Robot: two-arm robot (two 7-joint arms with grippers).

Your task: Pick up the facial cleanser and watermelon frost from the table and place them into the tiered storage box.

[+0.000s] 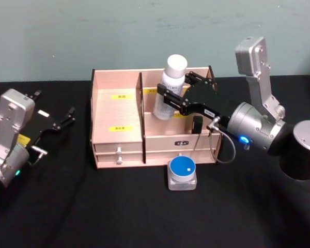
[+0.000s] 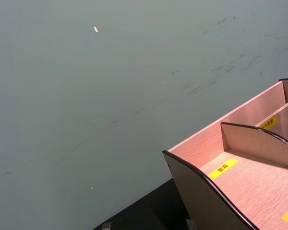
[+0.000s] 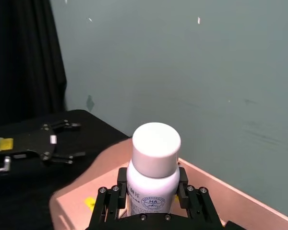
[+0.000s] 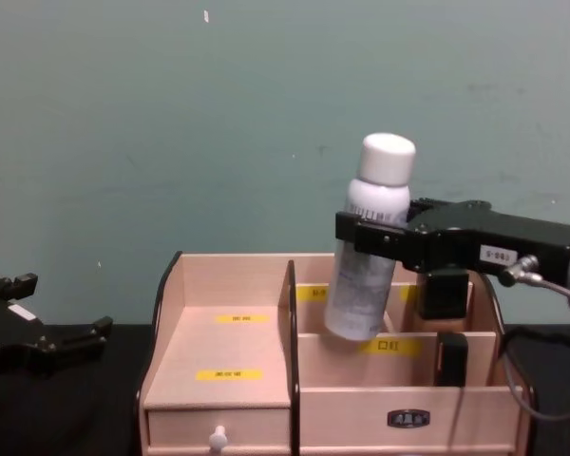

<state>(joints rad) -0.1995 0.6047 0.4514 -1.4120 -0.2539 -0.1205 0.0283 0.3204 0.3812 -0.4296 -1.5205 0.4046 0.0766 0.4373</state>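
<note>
Right gripper [image 1: 171, 101] clamped on facial cleanser [image 1: 171, 77]. Bottle tilted, base held above right side of tiered storage box [image 1: 116, 111], beside centre divider. Watermelon frost [image 1: 182, 169] on surface [image 1: 93, 206] at box's 6 o'clock, near front edge. Left gripper [image 1: 54, 107] spread open at 9 o'clock, well apart.

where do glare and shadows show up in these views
Head view: the cap of the white bottle is the brightest spot, and a blue light glows on the right arm. Left wrist view: a soft shadow lies under the tiered storage box divider. Chest view: the parked left gripper merges with the dark table; the right gripper holds the bottle.
</note>
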